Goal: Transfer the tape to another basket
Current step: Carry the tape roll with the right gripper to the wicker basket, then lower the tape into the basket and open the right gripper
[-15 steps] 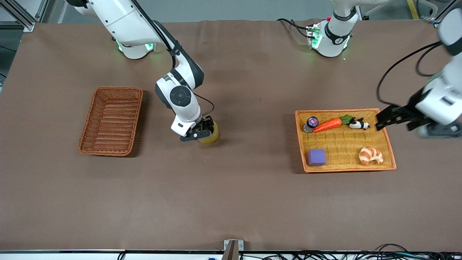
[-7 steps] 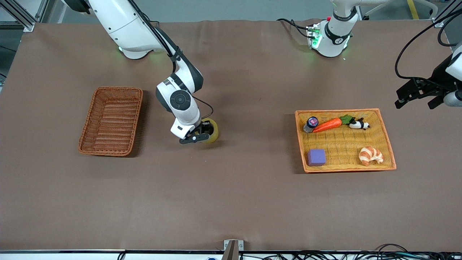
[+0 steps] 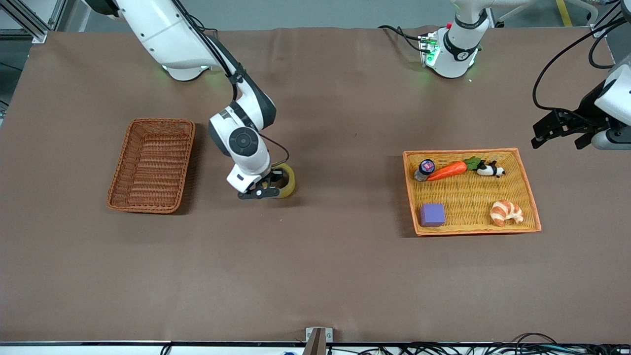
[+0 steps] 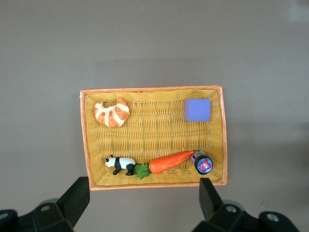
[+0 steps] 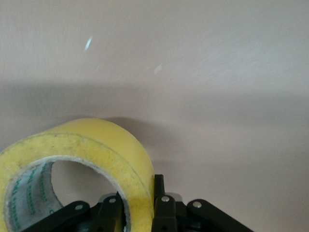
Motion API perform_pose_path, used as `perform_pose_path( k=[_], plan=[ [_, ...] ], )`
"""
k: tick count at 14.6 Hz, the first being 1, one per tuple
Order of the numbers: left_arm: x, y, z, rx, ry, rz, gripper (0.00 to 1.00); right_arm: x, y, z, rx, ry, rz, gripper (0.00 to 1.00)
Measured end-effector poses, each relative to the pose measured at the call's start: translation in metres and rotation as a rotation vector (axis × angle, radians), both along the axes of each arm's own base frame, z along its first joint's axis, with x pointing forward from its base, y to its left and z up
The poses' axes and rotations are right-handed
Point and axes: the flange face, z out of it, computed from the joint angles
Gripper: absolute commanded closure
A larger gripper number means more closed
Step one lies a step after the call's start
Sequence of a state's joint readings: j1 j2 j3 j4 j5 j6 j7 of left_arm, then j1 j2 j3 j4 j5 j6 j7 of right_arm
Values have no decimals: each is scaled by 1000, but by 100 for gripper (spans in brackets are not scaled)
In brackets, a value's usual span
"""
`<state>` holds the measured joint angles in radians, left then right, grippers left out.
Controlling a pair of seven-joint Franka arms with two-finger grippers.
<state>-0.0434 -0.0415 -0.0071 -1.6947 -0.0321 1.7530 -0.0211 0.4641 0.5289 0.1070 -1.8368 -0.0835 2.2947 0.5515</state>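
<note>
Since a second ago my right gripper (image 3: 272,188) has closed on the tape (image 3: 286,180), fingers (image 5: 159,205) clamped on only its wall, so it may swing loose; my left gripper (image 3: 554,134), fingers apart, waits.

Smooth, bare brown desk top. Woven wicker, reddish-brown, for the basket (image 3: 151,165); brighter orange weave for the tray (image 3: 471,197). Glossy, smooth yellowish film on the tape (image 5: 82,159). Glossy white plastic arm shells.
</note>
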Motion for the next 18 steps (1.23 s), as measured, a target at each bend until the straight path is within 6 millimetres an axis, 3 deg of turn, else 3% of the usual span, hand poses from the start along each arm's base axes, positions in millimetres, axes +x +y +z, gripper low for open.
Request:
perform_pose_path(
  k=[2,4,5,7,10,12,15,18],
  plan=[
    [-1,-1,-3,1,20,-2,0,23,-44,65,-20,3,-62,100],
    [-3,-1,-4,2,43,-4,0,32,-105,124,-47,34,-65,100],
    [-2,-1,-1,2,39,-3,0,33,-140,144,-56,55,-59,100],
    [1,-1,5,2,47,-4,0,32,-209,157,-60,83,-33,100],
    [5,-1,7,3,60,-5,0,20,-314,136,-57,150,21,99],
    [6,-1,6,3,63,-5,0,6,-368,112,-45,164,37,99],
    [6,-8,6,4,64,-17,0,-21,-411,67,-33,110,64,98],
    [5,-15,7,28,61,-33,0,-55,-427,21,-34,31,75,98]
  ],
)
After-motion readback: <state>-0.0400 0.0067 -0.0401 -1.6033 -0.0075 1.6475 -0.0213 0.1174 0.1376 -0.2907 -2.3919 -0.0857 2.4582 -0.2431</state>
